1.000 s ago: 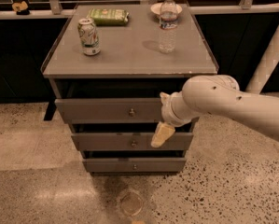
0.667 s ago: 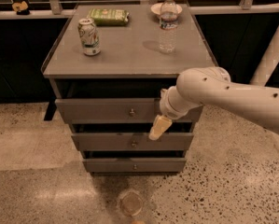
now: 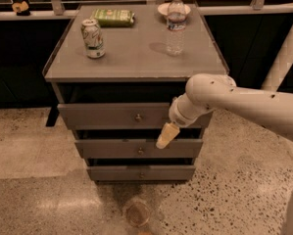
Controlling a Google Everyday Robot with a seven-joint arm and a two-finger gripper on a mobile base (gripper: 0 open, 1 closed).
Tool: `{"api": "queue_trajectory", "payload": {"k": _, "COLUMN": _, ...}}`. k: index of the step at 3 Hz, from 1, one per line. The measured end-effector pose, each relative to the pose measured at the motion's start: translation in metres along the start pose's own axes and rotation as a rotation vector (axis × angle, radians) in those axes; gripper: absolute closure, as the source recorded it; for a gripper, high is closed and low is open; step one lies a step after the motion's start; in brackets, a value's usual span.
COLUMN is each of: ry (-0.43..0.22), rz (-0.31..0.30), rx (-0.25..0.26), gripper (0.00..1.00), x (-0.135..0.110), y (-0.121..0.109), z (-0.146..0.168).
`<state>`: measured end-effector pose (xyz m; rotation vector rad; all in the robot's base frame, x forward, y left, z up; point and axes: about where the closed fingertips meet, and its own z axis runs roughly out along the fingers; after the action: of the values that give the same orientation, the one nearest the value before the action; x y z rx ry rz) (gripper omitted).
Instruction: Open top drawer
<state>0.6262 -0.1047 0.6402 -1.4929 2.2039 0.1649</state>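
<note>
The top drawer (image 3: 102, 115) is the widest of three grey-brown fronts in a small cabinet. Its small round brass knob (image 3: 138, 116) sits at the middle. A dark gap shows between the front and the cabinet top (image 3: 136, 58). My gripper (image 3: 166, 136), with pale yellow tips, hangs from the white arm that comes in from the right. It sits a little right of and below the knob, in front of the lower edge of the top drawer and the gap above the middle drawer. It does not touch the knob.
On the cabinet top stand a soda can (image 3: 92, 38), a water bottle (image 3: 176, 23), a green packet (image 3: 113, 16) and a small bowl (image 3: 160, 9). The middle drawer (image 3: 111, 148) and bottom drawer (image 3: 116, 173) lie below. A round object (image 3: 137, 212) sits on the speckled floor in front.
My arm has swung a little to the left, and the gripper has shifted slightly down, and left toward the knob. The drawers have not moved.
</note>
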Motion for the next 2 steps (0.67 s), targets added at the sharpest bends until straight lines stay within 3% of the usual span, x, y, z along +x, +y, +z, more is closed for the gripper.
{"api": "queue_trajectory", "payload": {"k": 2, "ry": -0.003, "rz": 0.024, "rx": -0.011, "gripper": 0.00, "x": -0.0011, "y": 0.0039, "z": -0.0007}}
